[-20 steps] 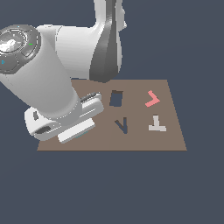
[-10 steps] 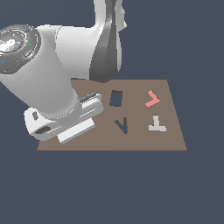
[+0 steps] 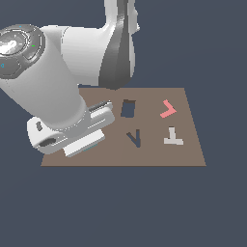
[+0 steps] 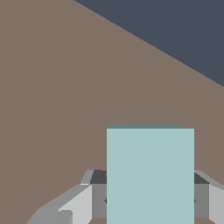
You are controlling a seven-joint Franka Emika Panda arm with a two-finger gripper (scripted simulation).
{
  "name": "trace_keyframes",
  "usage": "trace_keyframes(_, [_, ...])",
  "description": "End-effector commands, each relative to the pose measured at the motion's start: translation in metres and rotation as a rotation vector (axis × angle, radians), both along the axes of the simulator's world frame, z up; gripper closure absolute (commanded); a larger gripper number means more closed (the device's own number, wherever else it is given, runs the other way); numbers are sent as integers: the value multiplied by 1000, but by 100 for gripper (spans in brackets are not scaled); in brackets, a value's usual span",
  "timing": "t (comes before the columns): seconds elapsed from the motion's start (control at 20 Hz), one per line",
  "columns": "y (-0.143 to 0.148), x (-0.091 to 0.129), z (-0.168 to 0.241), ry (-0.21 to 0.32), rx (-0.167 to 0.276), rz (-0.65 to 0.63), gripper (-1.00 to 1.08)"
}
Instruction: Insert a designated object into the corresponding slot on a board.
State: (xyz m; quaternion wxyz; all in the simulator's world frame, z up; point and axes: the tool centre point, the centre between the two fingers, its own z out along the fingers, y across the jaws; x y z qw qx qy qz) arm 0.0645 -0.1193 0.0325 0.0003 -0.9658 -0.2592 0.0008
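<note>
In the wrist view the teal block (image 4: 150, 175) fills the space between my gripper's (image 4: 150, 181) two fingers (image 4: 98, 192), whose pads press its two sides just above the brown board (image 4: 65, 96). In the exterior view the hand (image 3: 72, 140) sits low over the board's (image 3: 159, 155) left part, and the arm hides the block there. The dark rectangular slot (image 3: 128, 109) lies to the exterior view's right of the hand, apart from it.
A dark V-shaped cutout (image 3: 134, 138) lies in front of the slot. A red V piece (image 3: 167, 110) and a grey T piece (image 3: 172, 137) rest on the board's right part. The bulky arm (image 3: 48, 82) covers the board's left side.
</note>
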Motion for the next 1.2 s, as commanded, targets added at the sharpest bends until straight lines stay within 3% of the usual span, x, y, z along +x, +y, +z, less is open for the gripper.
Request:
trace_keyframes(0.0, [1, -2, 1, -1, 0, -10, 108])
trace_keyframes(0.6, [23, -37, 2, -1, 0, -159, 108])
trace_keyframes(1.15, [73, -86, 5, -1, -1, -413, 108])
